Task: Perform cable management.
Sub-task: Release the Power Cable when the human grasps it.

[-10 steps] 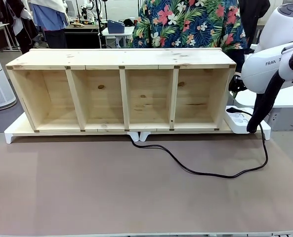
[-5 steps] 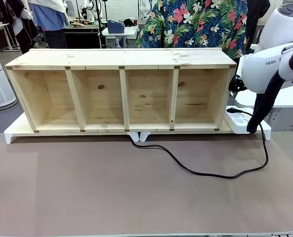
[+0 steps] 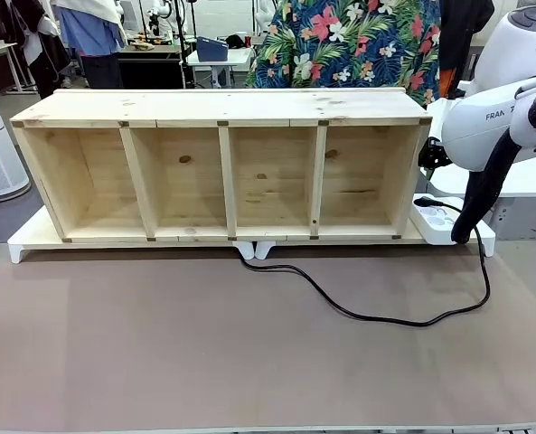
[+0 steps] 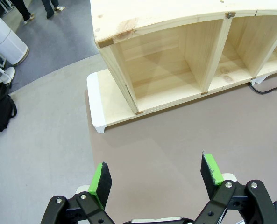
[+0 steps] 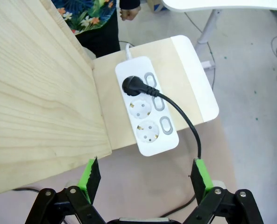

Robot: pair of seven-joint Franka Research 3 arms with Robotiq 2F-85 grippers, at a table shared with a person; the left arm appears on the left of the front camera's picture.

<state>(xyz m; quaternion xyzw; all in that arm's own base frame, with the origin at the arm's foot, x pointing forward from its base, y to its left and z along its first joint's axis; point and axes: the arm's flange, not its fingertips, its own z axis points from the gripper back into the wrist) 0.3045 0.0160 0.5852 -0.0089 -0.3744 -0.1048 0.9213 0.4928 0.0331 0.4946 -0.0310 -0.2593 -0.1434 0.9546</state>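
Across the counter [image 3: 159, 353] spreads a wide brown-grey mat, and behind it a workshop room with a person in a flowered shirt [image 3: 358, 45] standing at the far side. Biggest thing on the surface is the long wooden shelf unit [image 3: 222, 172], four open compartments facing the robot, sitting on a white-edged base board [image 3: 23, 246] that juts out at both ends. Front of the shelf, the mat lies open from edge to edge, with the cable [image 3: 367, 316] the one thing crossing it: it starts under the shelf's middle, sweeps forward and right in a loose curve, then climbs back up the right side to the white power strip [image 3: 435, 220] on the base board just beside the shelf's right wall. From the right wrist view, the black plug [image 5: 132, 85] sits in the end socket of the strip, two sockets free, and the cord bends away toward the counter's edge. Right arm [image 3: 493, 117] hangs over that corner; the right gripper [image 5: 146, 179] is spread wide and released, green pads [image 5: 90, 179] either side of the strip from above, touching nothing. Over on the left end, the left gripper [image 4: 158, 176] hovers above bare mat near the base board's corner, jaws wide apart too, nothing between them.
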